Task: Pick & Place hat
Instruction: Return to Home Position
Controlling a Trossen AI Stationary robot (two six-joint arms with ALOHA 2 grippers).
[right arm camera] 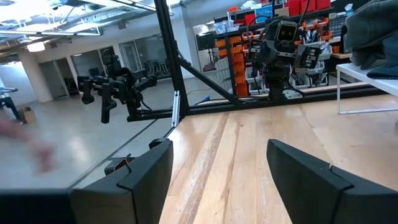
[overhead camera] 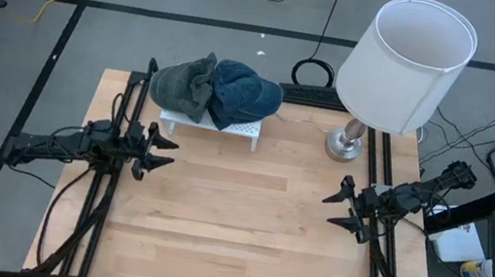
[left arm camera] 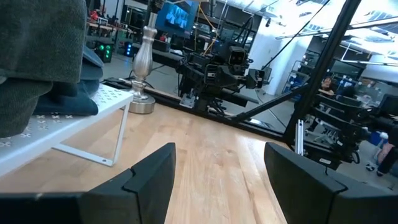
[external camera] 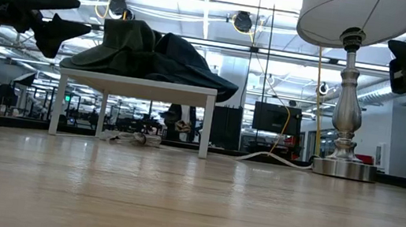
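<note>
You can't count how many caps (overhead camera: pixel 220 90) lie heaped on the shelf (overhead camera: pixel 229 129), whose top they mostly hide from above, and beside the shelf the lampshade (overhead camera: pixel 407 59) hides most of its own stem.

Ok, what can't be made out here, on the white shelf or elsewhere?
Cap count in the soft grey and blue cap pile on the white perforated shelf: every view, folds overlap; left wrist view's edge crops it.
Silver lamp stem: high view, white cylindrical shade covers most.
Pale smear: right wrist view, blurred.
Left gripper and right gripper: open, at the table's sides.
</note>
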